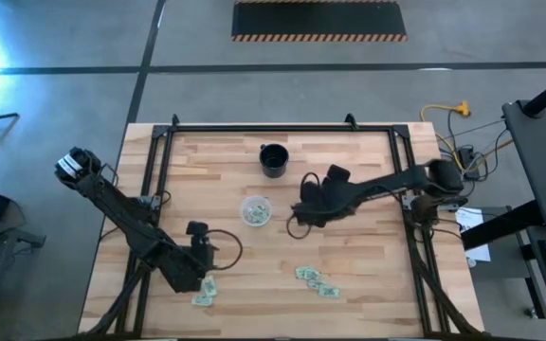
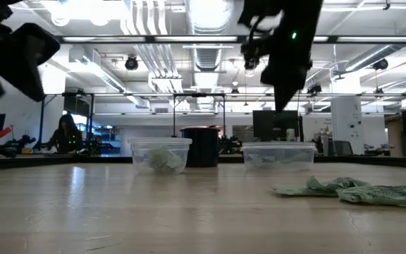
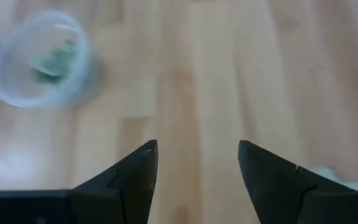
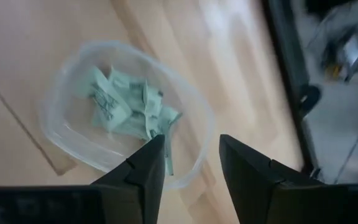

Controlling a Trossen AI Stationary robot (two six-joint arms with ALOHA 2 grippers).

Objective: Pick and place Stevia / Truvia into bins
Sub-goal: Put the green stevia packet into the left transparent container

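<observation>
Right gripper (image 4: pixel 191 158) hangs over a clear cup (image 4: pixel 61 134), fingers apart with nothing between them; green packets (image 4: pixel 126 106) lie heaped inside that cup. From overhead, this gripper (image 1: pixel 297 216) sits just at three o'clock of the clear cup (image 1: pixel 255 210) near the table's middle. At table level two clear cups show, one (image 2: pixel 161 155) with crumpled packets, the other (image 2: pixel 278 156) with packets flat on its bottom. One black cup (image 1: pixel 273 159) stands at twelve o'clock of the middle cup. Loose packets (image 1: pixel 317 280) lie toward five o'clock on the table (image 1: pixel 368 284); another small cluster (image 1: pixel 205 293) lies at seven o'clock beside the left gripper (image 3: pixel 197 171), whose fingers stand wide apart, empty.
</observation>
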